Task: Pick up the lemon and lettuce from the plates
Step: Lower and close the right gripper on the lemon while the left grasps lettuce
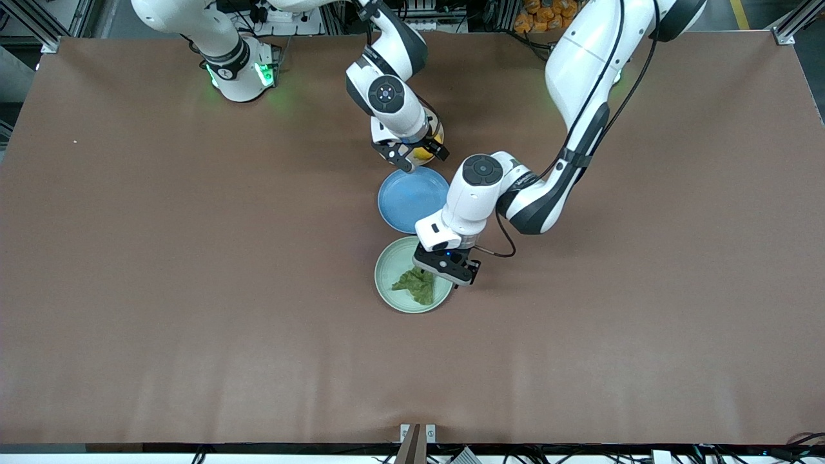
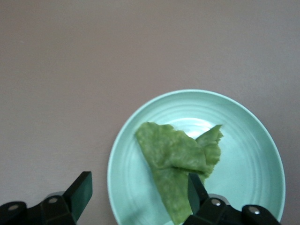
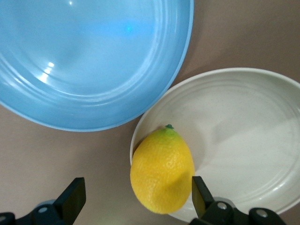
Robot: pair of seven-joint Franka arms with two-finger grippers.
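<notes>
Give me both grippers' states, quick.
Left gripper: open, over the lettuce on the mint plate.
Right gripper: open, straddling the lemon.

The front view looks steeply down from high across the bench (image 1: 129,290) toward the arm bases at 12 o'clock, while each wrist view looks straight down from close above, the left sharing the green plate (image 1: 387,270) (image 2: 253,140), the right the blue plate (image 1: 412,200) (image 3: 93,61).

Both arms reach toward mid-table, the left gripper (image 1: 446,273) and right gripper (image 1: 412,154) pointing down, fingers spread.
</notes>
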